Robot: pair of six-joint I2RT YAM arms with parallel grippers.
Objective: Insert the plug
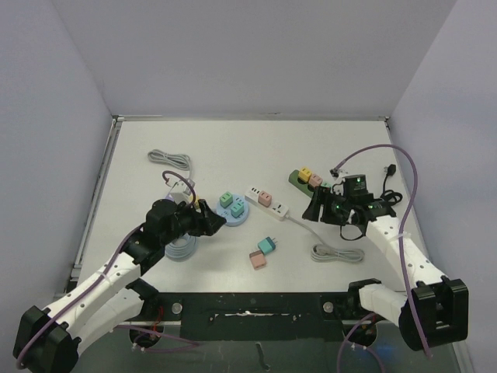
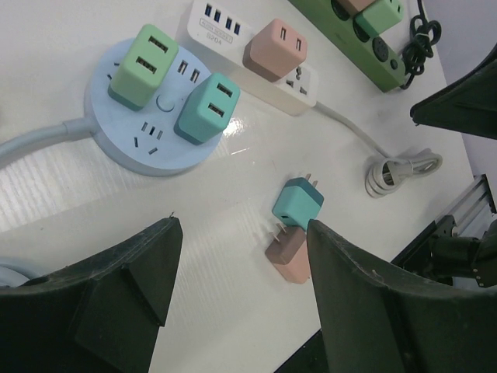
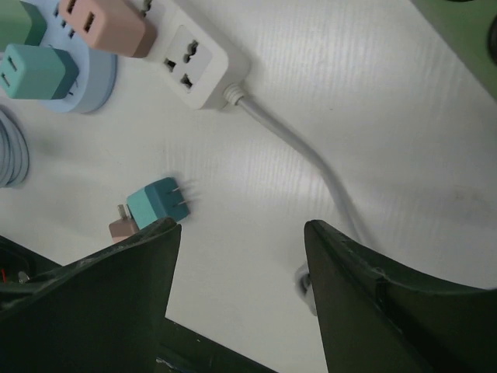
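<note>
A loose teal plug (image 1: 269, 245) and a loose pink plug (image 1: 258, 260) lie on the table in the front middle; both show in the left wrist view (image 2: 297, 202) (image 2: 288, 253) and the teal one in the right wrist view (image 3: 158, 203). The round blue power strip (image 1: 234, 210) holds a green and a teal plug (image 2: 208, 107). The white power strip (image 1: 268, 200) holds a pink plug (image 2: 274, 49). My left gripper (image 1: 211, 218) is open and empty beside the round strip. My right gripper (image 1: 317, 207) is open and empty near the white strip's cable.
A green power strip (image 1: 304, 180) with plugs lies at the back right. Coiled cables (image 1: 181, 249) lie at the back left (image 1: 171, 159), by my left arm, front right (image 1: 332, 252) and far right (image 1: 388, 172). Walls enclose the table.
</note>
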